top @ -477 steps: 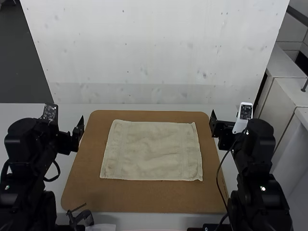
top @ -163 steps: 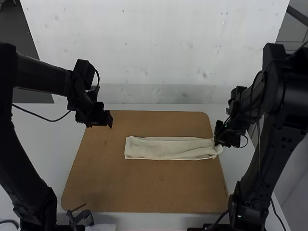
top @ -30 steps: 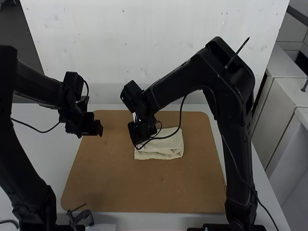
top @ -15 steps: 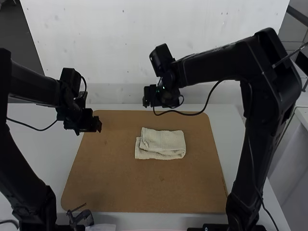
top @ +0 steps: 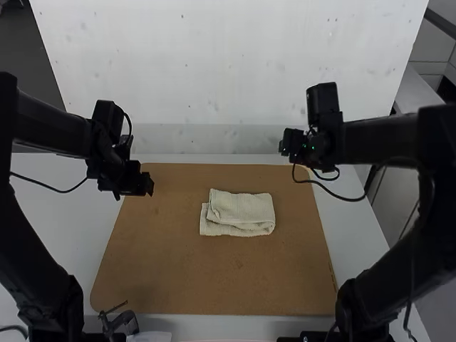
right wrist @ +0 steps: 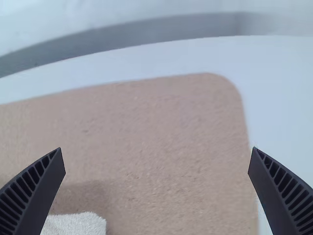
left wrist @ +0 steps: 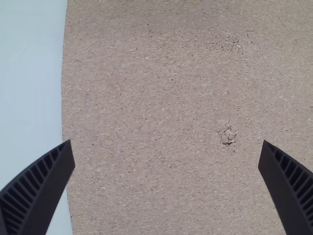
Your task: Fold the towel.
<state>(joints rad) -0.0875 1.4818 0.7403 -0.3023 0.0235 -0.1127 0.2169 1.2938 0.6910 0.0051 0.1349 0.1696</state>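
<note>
In the high view we see the brown board (top: pixel 214 285) on the white bench (top: pixel 57 174). The folded towel (top: pixel 242 214) lies toward one o'clock from board's middle; left hand (top: pixel 148 187) is at ten, right hand (top: pixel 285 144) at one.

In the left wrist view, left hand (left wrist: pixel 166 142) is spread above speckled board.

In the right wrist view, right hand (right wrist: pixel 156 148) is also spread.

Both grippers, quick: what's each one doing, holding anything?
Left gripper: open, holding nothing, above the brown board.
Right gripper: open, holding nothing; the folded towel lies free.
</note>
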